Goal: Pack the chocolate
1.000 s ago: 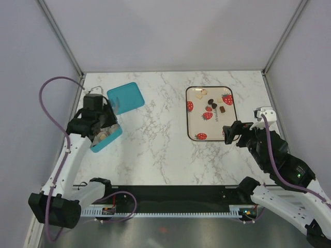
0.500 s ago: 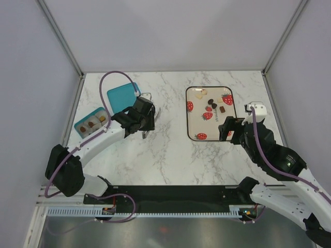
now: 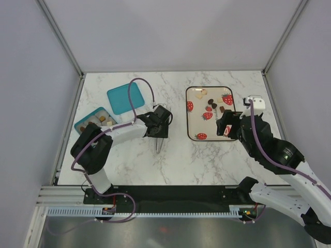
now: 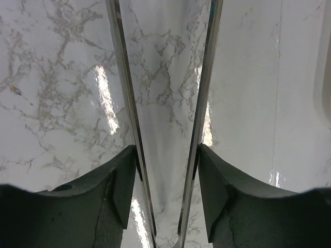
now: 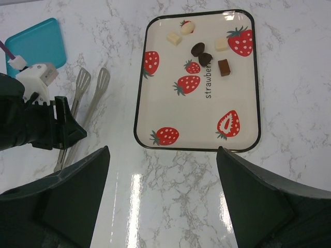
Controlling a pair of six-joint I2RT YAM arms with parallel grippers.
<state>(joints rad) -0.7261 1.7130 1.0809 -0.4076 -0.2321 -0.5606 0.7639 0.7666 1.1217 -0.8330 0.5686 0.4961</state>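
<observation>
Holding tongs (image 5: pixel 102 81) pinched in left jaws at mid-worktop, right jaws spread empty beside tray (image 5: pixel 238 93); open left jaws to leave tongs on worktop, then lift away.

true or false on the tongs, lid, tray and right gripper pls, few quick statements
1. The left gripper holds the silver tongs. True.
2. The tongs are clamping a piece of chocolate. False: their tips are apart with nothing between them, over bare marble.
3. The teal lid is closed on the container. False: it lies flat on the table beside the open container.
4. Chocolate pieces lie on the strawberry tray. True.
5. The right gripper is shut on a chocolate. False: it is open and empty, at the tray's near edge.
</observation>
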